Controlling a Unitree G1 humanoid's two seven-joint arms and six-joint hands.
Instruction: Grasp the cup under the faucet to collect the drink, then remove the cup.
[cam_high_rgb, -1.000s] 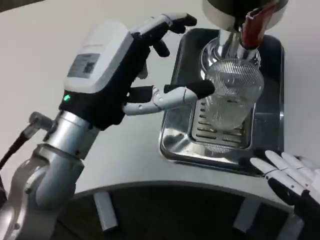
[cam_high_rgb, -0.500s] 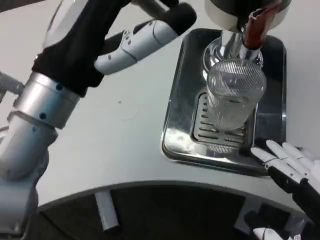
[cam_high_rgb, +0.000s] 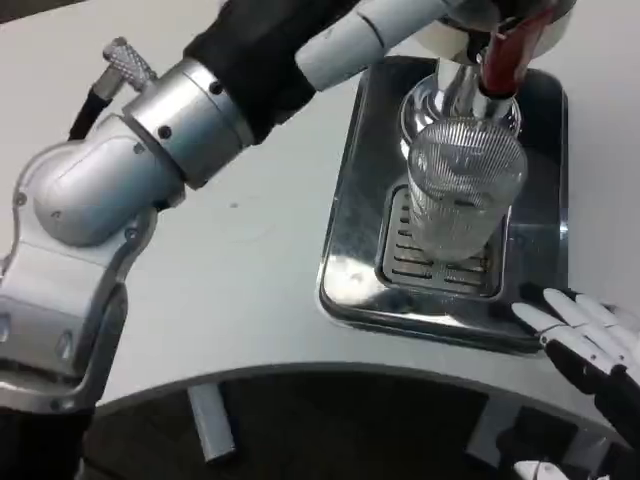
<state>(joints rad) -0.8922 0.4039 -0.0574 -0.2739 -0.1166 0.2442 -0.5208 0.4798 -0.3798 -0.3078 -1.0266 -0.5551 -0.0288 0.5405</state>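
Note:
A clear ribbed glass cup (cam_high_rgb: 465, 190) stands upright on the slotted grate of a steel drip tray (cam_high_rgb: 345, 250), directly under the faucet (cam_high_rgb: 462, 85) with its red lever (cam_high_rgb: 508, 52). My left forearm crosses the picture's top, and my left hand (cam_high_rgb: 375, 30) reaches up to the dispenser's head above the cup. Most of that hand is cut off by the top edge, so how its fingers lie is hidden. My right hand (cam_high_rgb: 585, 340) hovers at the tray's near right corner, fingers spread, holding nothing and apart from the cup.
The white table (cam_high_rgb: 250, 280) ends in a curved front edge close to me, with dark floor and grey fittings (cam_high_rgb: 210, 420) below it. The drip tray's raised rim runs round the cup.
My left arm has swung up and to the right, from beside the cup to the dispenser's head at the top edge. The cup has not moved. The right hand has barely shifted.

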